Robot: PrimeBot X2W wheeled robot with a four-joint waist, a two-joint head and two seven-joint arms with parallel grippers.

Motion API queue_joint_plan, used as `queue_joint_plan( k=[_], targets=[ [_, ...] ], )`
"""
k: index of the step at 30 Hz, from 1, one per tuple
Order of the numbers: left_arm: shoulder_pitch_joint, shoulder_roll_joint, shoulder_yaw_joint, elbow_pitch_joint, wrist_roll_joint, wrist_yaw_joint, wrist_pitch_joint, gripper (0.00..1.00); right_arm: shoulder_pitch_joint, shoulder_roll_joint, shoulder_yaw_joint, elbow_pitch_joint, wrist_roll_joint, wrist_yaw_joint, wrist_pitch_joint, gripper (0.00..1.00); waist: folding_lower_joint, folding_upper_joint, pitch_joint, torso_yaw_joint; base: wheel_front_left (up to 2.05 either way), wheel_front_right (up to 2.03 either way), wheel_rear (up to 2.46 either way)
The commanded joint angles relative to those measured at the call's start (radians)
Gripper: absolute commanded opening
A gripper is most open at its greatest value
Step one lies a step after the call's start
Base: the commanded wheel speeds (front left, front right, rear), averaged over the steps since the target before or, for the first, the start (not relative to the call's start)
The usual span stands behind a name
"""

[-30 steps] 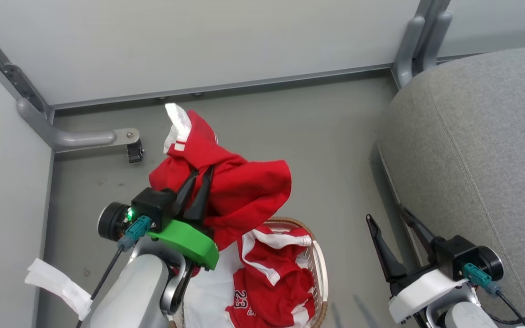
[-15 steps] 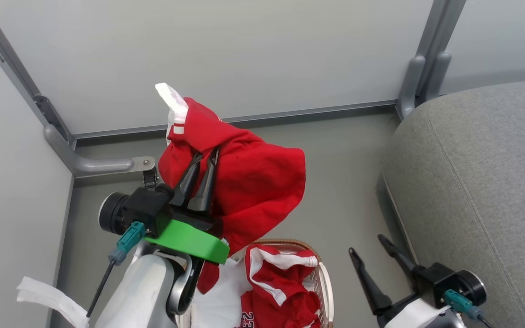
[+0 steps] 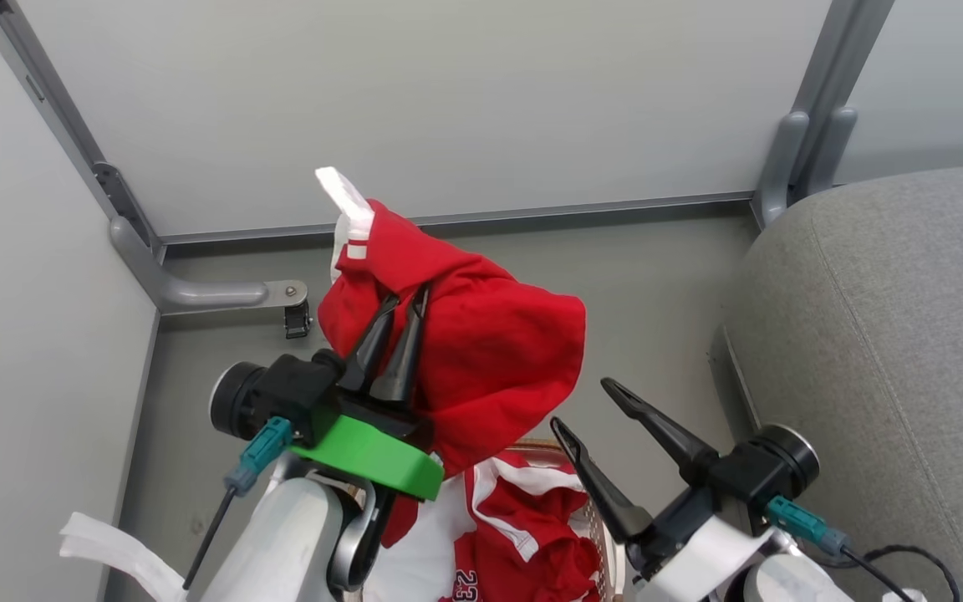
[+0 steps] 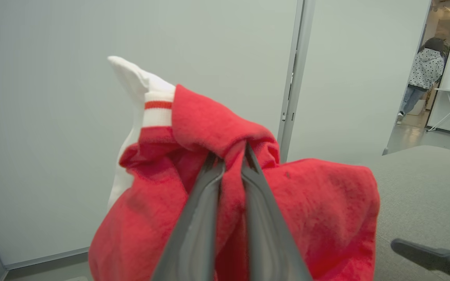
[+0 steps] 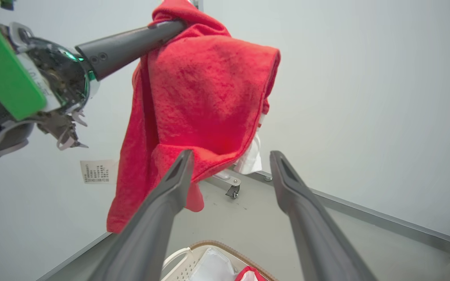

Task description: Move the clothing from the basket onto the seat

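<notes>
Green bracket [image 3: 369, 456] behind left gripper [image 3: 409, 294], white bracket [image 3: 699, 552] behind right gripper [image 3: 582, 403]

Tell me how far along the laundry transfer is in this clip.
Done: nothing lies on the visible part of the seat. In hand: the left tool is shut on the red garment, lifted above the basket; the right tool is open and empty. Left: carry that garment to the seat, then fetch the number 23 jersey lying in the basket.
</notes>
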Motion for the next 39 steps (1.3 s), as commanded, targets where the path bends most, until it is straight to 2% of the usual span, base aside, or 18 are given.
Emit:
queue_joint_plan(
  k=[1, 14, 15, 17, 24, 25, 26, 27, 32, 39],
  targets=[
    [0.015, -0.008, -0.016, 0.002, -0.001, -0.009, -0.004, 0.00, -0.035, -0.002, 0.005, 0.011, -0.003, -0.001, -0.002, 1.00, 0.0001, 0.0000, 0.001, 0.013, 0.00, 0.00, 0.00],
    [-0.015, -0.026, -0.137, 0.015, -0.040, -0.025, -0.004, 0.00, -0.130, 0.055, 0.040, 0.092, -0.017, -0.001, -0.002, 1.00, 0.0001, 0.0000, 0.020, 0.076, 0.00, 0.00, 0.00],
    [-0.013, -0.027, -0.145, 0.017, -0.044, -0.026, -0.004, 0.00, -0.135, 0.061, 0.042, 0.096, -0.018, -0.001, -0.002, 0.79, 0.0001, 0.0000, 0.021, 0.078, 0.00, 0.00, 0.00],
    [-0.009, -0.027, -0.152, 0.019, -0.049, -0.026, -0.004, 0.00, -0.139, 0.070, 0.042, 0.101, -0.015, -0.001, -0.002, 0.02, 0.0001, 0.0000, 0.023, 0.080, 0.00, 0.00, 0.00],
    [-0.004, -0.028, -0.142, 0.028, -0.051, -0.017, -0.004, 0.00, -0.129, 0.082, 0.013, 0.079, -0.023, -0.001, -0.002, 0.00, 0.0001, 0.0000, 0.028, 0.053, 0.00, 0.00, 0.00],
    [-0.001, -0.027, -0.140, 0.030, -0.049, -0.016, -0.004, 0.17, -0.123, 0.079, 0.012, 0.074, -0.024, -0.001, -0.002, 0.00, 0.0001, 0.0000, 0.027, 0.043, 0.00, 0.00, 0.00],
    [0.002, -0.027, -0.139, 0.032, -0.046, -0.015, -0.004, 0.64, -0.118, 0.077, 0.012, 0.071, -0.025, -0.001, -0.002, 0.00, 0.0001, 0.0000, 0.024, 0.032, 0.00, 0.00, 0.00],
    [0.005, -0.027, -0.138, 0.034, -0.042, -0.016, -0.003, 1.00, -0.111, 0.075, 0.010, 0.065, -0.024, -0.001, -0.002, 0.00, 0.0001, 0.0000, 0.022, 0.017, 0.00, 0.00, 0.00],
    [0.022, -0.028, -0.109, 0.026, -0.025, -0.013, -0.002, 1.00, -0.085, 0.064, -0.002, 0.031, -0.030, -0.001, -0.002, 0.00, 0.0001, 0.0000, 0.018, -0.078, 0.00, 0.00, 0.00],
    [0.037, -0.028, -0.073, 0.024, 0.007, -0.021, -0.002, 1.00, -0.075, 0.048, 0.003, -0.022, -0.033, -0.001, -0.002, 0.00, 0.0001, 0.0000, 0.032, -0.289, 0.00, 0.00, 0.00]
  ],
)
